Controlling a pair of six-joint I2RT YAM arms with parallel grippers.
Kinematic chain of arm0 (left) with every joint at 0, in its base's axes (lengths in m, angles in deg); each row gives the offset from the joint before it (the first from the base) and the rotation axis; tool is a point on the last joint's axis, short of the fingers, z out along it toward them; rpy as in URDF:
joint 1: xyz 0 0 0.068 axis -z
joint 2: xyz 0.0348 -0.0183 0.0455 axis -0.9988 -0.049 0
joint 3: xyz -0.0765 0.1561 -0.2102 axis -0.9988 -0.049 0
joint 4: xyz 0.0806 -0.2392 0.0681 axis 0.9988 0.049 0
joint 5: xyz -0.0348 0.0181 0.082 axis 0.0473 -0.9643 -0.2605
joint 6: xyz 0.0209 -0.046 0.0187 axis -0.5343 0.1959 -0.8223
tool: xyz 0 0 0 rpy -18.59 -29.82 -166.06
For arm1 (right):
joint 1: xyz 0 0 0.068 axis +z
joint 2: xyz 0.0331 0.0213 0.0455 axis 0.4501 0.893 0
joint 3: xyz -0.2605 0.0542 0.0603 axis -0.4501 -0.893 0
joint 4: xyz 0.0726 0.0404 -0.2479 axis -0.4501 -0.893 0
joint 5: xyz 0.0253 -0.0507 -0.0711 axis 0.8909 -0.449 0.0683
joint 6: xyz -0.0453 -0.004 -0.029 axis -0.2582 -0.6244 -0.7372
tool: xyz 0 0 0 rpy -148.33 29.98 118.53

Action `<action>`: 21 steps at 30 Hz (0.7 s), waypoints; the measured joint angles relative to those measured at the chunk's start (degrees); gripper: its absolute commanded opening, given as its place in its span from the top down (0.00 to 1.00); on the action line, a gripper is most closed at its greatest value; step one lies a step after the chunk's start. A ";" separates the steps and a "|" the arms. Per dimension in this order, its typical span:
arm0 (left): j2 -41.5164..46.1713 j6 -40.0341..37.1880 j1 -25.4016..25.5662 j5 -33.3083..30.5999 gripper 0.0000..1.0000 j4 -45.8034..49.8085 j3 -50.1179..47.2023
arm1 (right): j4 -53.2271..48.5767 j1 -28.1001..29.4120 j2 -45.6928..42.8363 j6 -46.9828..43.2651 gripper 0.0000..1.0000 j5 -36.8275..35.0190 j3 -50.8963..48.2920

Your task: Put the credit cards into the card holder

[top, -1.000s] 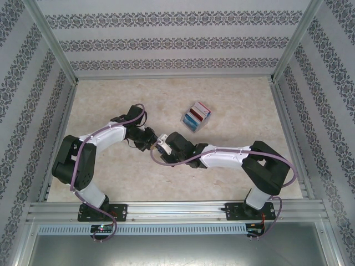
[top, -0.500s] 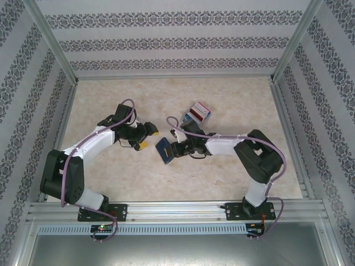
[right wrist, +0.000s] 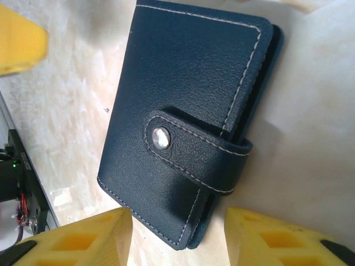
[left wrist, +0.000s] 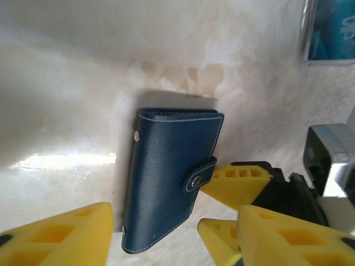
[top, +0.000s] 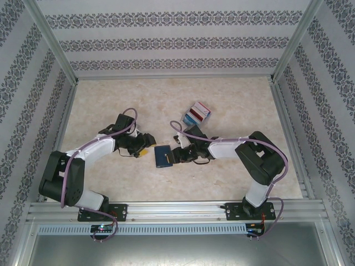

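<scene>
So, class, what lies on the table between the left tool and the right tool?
The closed navy card holder lies flat between the left tool and the right tool, both open; the top view shows it.

Both arms reach inward — left hand [top: 145, 146] and right hand [top: 176, 155] spread.

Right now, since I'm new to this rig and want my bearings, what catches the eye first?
A navy card holder lies snapped shut, right between the left gripper and the right gripper, both of which are open. Farther back stands a pale rack of coloured cards.
</scene>
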 measured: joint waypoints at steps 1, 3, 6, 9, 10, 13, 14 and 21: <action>-0.70 -0.13 0.50 0.37 0.46 -0.70 -0.35 | -0.39 0.00 0.00 -0.22 0.58 -0.17 0.07; -2.45 -0.26 1.68 0.90 0.46 -1.66 -0.66 | -2.01 0.00 0.11 -0.79 0.59 -0.59 0.76; -4.68 -0.87 2.82 1.42 0.45 -3.04 -0.59 | -3.15 0.02 0.83 -1.25 0.61 -0.85 2.32; -7.41 -1.77 3.21 2.21 0.45 -3.13 0.17 | -3.65 0.17 1.99 -1.51 0.64 -1.07 3.98; -8.28 -1.99 3.34 2.29 0.45 -3.23 0.31 | -3.67 0.17 2.25 -1.49 0.64 -1.07 4.22; -9.94 -2.23 3.72 2.49 0.63 -3.54 0.28 | -3.69 0.28 2.60 -1.49 0.65 -1.22 4.28; -10.16 -2.38 3.72 2.58 0.67 -3.89 0.26 | -3.69 0.28 2.71 -1.49 0.65 -1.27 4.28; -12.13 -1.46 3.87 4.02 0.93 -5.77 0.33 | -4.13 0.22 2.97 -1.42 0.64 -1.70 4.28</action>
